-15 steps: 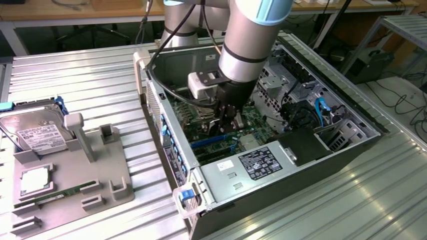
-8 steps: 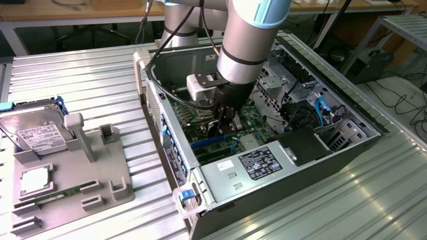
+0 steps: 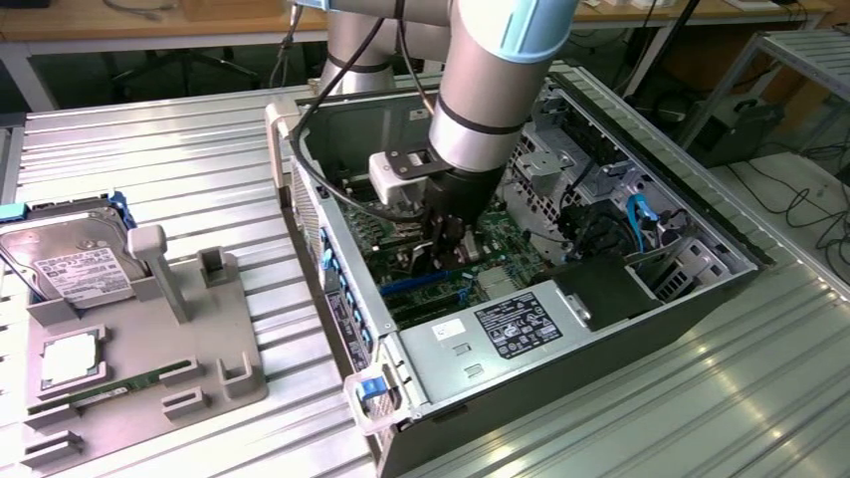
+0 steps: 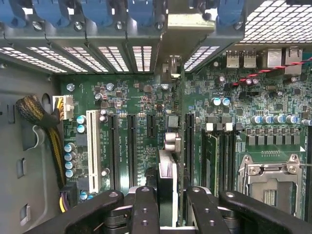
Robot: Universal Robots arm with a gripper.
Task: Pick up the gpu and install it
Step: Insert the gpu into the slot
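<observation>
My gripper (image 3: 447,245) reaches down into the open computer case (image 3: 691,289), over the green motherboard (image 3: 499,239). In the wrist view the gripper (image 4: 171,210) is shut on the gpu (image 4: 168,170), which shows edge-on between the black fingers (image 4: 145,209). The card's pale metal bracket (image 4: 187,29) stands against the rear slot openings of the case. The card runs along a long black expansion slot (image 4: 189,141) on the motherboard (image 4: 273,97); whether it is seated in the slot I cannot tell.
A silver hard drive (image 3: 74,264), a processor (image 3: 67,360) and a narrow green memory stick (image 3: 113,391) lie on the grey fixture (image 3: 213,339) at the exterior view's left. The power supply (image 3: 512,334) fills the case's near corner. Cables (image 4: 36,114) hang beside the slots.
</observation>
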